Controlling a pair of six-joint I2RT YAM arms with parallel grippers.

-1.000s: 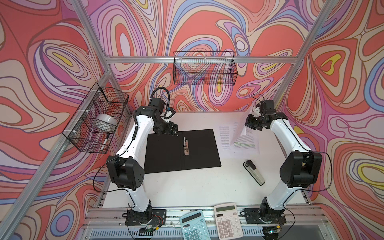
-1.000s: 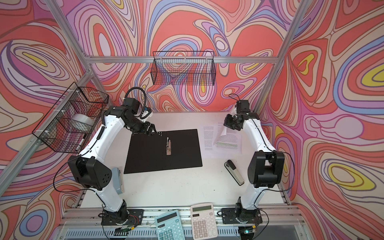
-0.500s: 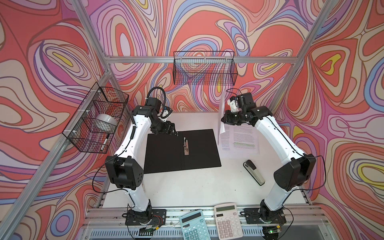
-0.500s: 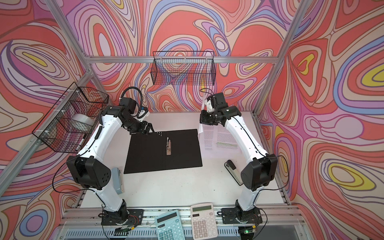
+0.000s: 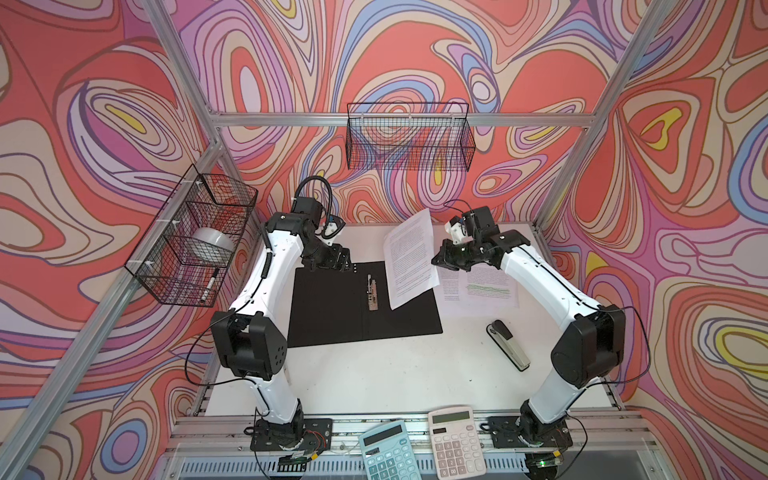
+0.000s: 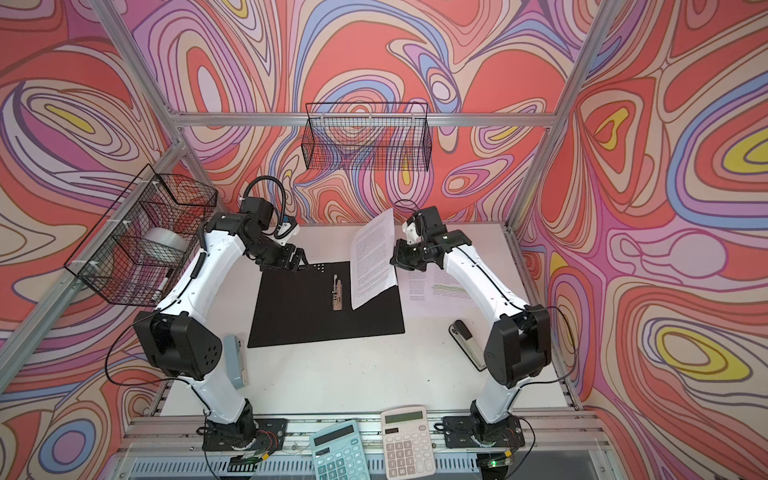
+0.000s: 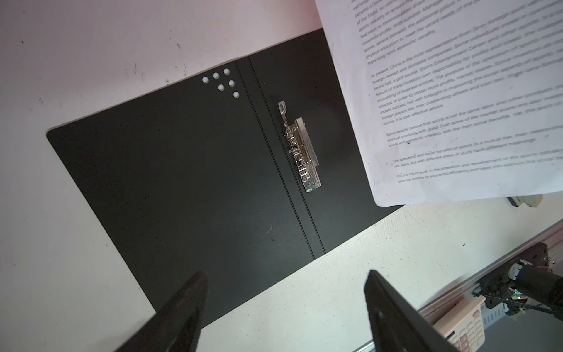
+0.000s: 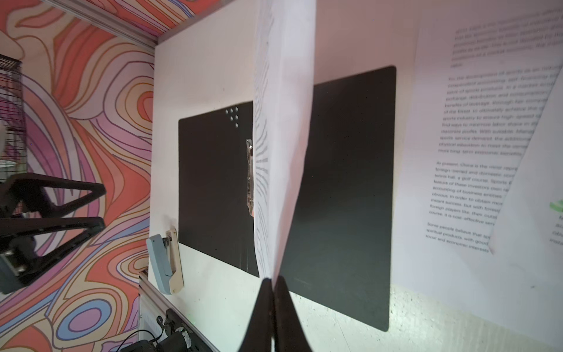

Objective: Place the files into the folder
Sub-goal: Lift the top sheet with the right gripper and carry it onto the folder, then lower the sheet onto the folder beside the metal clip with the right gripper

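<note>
The files are split between two places. One held sheet (image 5: 409,257) (image 6: 372,257) hangs in the air, pinched at its right edge by the right gripper (image 5: 436,262) (image 8: 272,283), whose fingers are pressed tight on the paper. The remaining files (image 5: 486,289) (image 8: 457,152), one of them with green-marked lines, lie flat on the white table (image 5: 374,374), just beside the folder's right edge.

The folder (image 5: 324,307) (image 6: 291,316) (image 7: 182,170) lies open with its black inside up, in the middle of the table. Its metal spine clip (image 5: 371,293) (image 7: 300,149) is just right of the fold. The raised sheet stands steeply tilted over the right leaf, and in both top views its lower corner falls close beside the clip. Whether that corner touches the folder cannot be told. In the right wrist view the paper is seen nearly edge-on, hiding part of the clip.

The left gripper (image 5: 345,266) (image 7: 285,304) hovers above the far edge of the left leaf with its jaws spread wide and nothing between them. The left leaf is bare.

Bare table runs from the folder's near edge to the two calculators (image 5: 419,449) at the front rail. A black stapler (image 5: 509,345) lies well apart to the right, and a grey-blue stapler (image 6: 236,361) (image 8: 166,262) sits off the near left corner.
</note>
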